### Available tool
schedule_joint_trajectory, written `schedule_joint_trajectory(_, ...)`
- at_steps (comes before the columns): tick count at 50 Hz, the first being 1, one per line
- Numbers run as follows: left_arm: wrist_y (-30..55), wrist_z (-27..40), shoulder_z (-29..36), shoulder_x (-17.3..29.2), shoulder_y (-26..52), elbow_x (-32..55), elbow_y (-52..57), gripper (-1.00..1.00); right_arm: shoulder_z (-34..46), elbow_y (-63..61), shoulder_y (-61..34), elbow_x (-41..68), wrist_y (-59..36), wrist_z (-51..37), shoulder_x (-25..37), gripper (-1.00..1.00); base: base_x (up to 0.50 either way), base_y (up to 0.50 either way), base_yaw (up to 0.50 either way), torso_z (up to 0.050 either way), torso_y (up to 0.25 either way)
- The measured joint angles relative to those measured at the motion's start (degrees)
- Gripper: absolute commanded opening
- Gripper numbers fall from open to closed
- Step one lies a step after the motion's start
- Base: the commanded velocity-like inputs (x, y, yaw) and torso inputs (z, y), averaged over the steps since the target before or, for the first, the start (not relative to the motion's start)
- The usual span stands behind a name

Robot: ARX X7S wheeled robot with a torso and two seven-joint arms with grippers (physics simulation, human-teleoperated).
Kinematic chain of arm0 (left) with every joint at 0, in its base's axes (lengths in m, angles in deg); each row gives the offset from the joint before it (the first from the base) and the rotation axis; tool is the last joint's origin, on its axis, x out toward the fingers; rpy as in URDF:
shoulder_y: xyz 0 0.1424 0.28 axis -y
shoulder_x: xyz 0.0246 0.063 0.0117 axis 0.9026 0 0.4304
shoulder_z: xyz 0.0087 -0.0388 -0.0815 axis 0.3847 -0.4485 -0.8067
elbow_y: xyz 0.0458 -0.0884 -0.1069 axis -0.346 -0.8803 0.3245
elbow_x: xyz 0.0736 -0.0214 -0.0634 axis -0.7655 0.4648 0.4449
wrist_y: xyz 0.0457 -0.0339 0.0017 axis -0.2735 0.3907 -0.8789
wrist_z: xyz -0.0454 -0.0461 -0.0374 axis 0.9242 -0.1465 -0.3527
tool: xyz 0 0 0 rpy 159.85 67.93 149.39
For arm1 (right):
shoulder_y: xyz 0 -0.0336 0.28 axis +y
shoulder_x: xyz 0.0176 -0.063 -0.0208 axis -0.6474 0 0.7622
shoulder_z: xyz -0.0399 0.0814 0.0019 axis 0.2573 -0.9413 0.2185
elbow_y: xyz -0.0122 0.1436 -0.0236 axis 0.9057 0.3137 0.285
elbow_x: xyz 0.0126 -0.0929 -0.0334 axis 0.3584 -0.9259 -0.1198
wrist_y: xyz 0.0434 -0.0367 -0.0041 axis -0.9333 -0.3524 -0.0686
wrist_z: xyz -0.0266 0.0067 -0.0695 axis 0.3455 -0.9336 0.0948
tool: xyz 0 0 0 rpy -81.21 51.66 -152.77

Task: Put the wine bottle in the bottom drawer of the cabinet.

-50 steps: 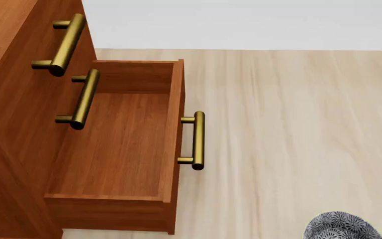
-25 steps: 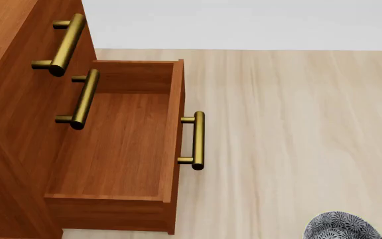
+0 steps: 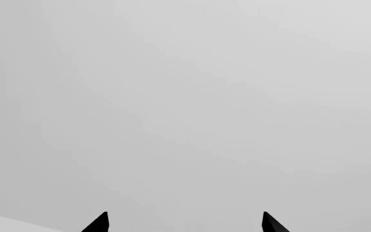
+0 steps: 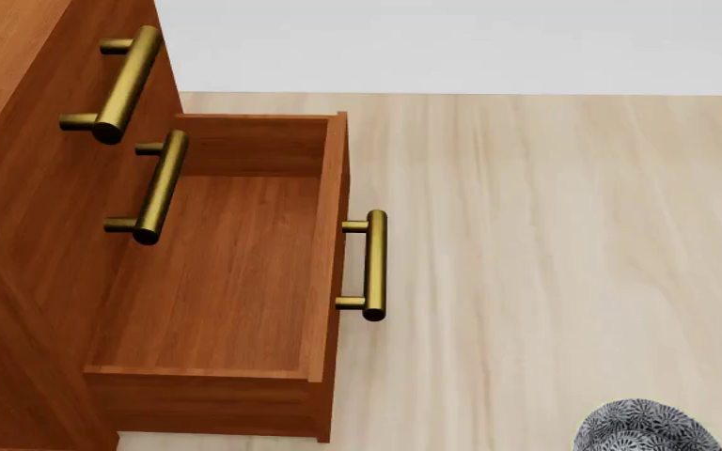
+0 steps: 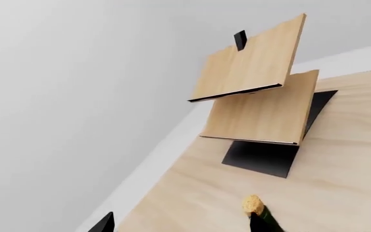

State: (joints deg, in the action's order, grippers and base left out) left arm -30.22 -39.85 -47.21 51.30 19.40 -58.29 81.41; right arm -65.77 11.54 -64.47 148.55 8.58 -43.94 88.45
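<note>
Bottle: only cork and neck top show by our right fingers; grip unclear. Left gripper spread, empty. Glass: heavy, slick, fragile; hold the body. Drawer open.

Very little of the robot itself showed from where I stood: the left claw appeared only as two small, matte black, sharply pointed fingertips, flat-sided like little wedges, with no screws, cables or markings visible on them. The right claw looked the same, two plain black pointed tips at the picture's edge. In the head view a rounded bowl at the lower corner was covered in a fine black-and-white speckled pattern, but it was not a piece of the machine.
</note>
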Motion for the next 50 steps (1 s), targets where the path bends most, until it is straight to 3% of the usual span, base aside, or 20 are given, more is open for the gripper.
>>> schedule_joint_trajectory(20, 4.0, 0.0, 0.5, 0.5, 0.5, -0.2, 3.1, 1.00, -8.6, 2.0, 4.3, 0.9, -0.5, 2.9, -2.3, 1.00, 0.00, 0.00, 0.00, 0.000, 0.000)
schedule_joint_trajectory(30, 4.1, 0.1, 0.6, 0.7, 0.6, -0.2, 3.1, 1.00, -9.1, 2.9, 5.5, 0.0, -1.5, 3.8, -2.0, 1.00, 0.00, 0.00, 0.00, 0.000, 0.000)
schedule_joint_trajectory(50, 3.1, 0.2, 0.6, 0.7, 0.4, -0.2, 2.3, 1.00, -3.5, 2.3, 10.3, -1.4, 0.9, 0.9, 8.2, 1.00, 0.00, 0.00, 0.00, 0.000, 0.000)
